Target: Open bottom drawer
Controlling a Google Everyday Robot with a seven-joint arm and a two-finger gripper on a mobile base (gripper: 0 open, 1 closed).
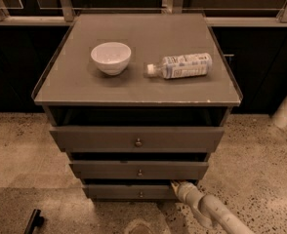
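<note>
One pale arm [215, 212] is reaching in low from the right, its gripper [175, 183] sitting at the upper right edge of the bottom drawer [129, 192], lowest of three; whether it is grasping, I cannot tell. Beyond, a bowl [111, 57] and a bottle [182, 66] are resting on the cabinet top [133, 89].

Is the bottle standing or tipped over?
Tipped: the bottle lies sideways, cap toward the bowl. The gripper is at the right end of the bottom drawer.

Pale tubular arm [209, 209], perhaps darker gripper [174, 183] low-right
</note>
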